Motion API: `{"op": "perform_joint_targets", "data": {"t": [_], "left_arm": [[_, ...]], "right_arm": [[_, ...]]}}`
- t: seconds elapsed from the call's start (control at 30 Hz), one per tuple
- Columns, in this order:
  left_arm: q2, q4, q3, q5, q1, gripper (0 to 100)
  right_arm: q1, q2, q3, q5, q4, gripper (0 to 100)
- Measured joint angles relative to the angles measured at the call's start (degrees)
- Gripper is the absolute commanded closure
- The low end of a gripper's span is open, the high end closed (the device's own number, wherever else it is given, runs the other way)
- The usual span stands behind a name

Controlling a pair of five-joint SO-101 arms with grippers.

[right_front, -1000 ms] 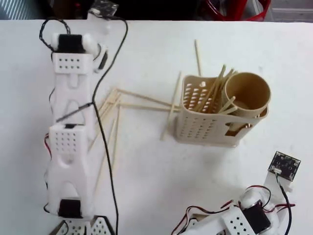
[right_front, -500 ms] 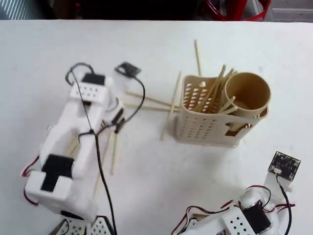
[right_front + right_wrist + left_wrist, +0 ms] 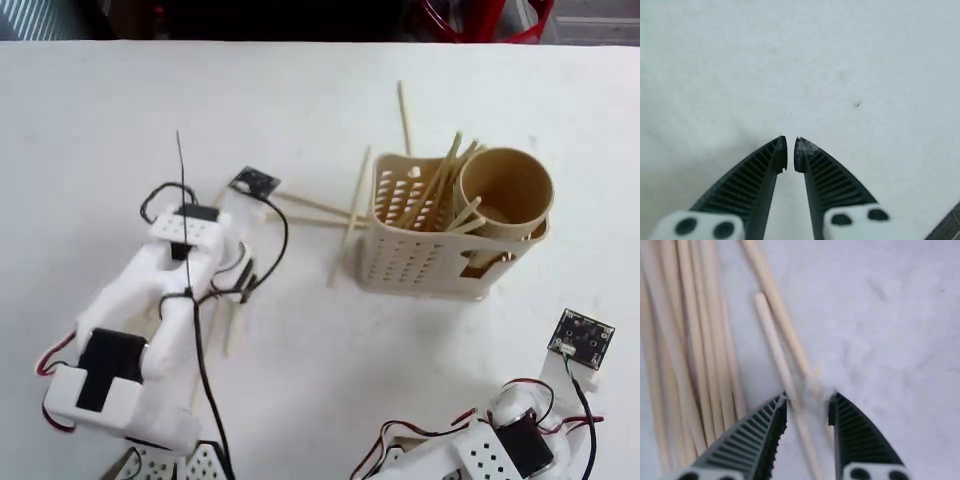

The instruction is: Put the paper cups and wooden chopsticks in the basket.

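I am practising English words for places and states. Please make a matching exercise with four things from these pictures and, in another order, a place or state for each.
Things:
1 paper cup
2 basket
3 left tool
4 right tool

Places or states:
A shut, above bare table
B inside the basket
C open, astride loose chopsticks
D stands on the table, holds many chopsticks

Pairs: 1-B; 2-D; 3-C; 4-A

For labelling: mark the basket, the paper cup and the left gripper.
basket (image 3: 410,258), high view, front wall.
paper cup (image 3: 515,185), high view, inner wall.
left gripper (image 3: 807,402), left wrist view, midway between fingertips.
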Motion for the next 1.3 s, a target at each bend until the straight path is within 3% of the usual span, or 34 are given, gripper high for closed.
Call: {"op": "perform_joint_targets", "data": {"t": [0.2,0.53,0.9,1.3], "left_arm": [[-1.23,-1.05,1.49,0.44,-0.09,98],[-1.23,-0.88,0.26,2.81,-0.26,98],[-1.14,13.98,-21.63,6.86,1.05,98],[-1.14,17.05,-31.38,9.05,1.14,98]], "right_arm": [[0.0,0.0,0.0,0.0,0.0,96.1],[0.0,0.0,0.0,0.0,0.0,96.1],[0.0,0.0,0.0,0.0,0.0,96.1],[0.0,0.0,0.0,0.0,0.0,96.1]]}}
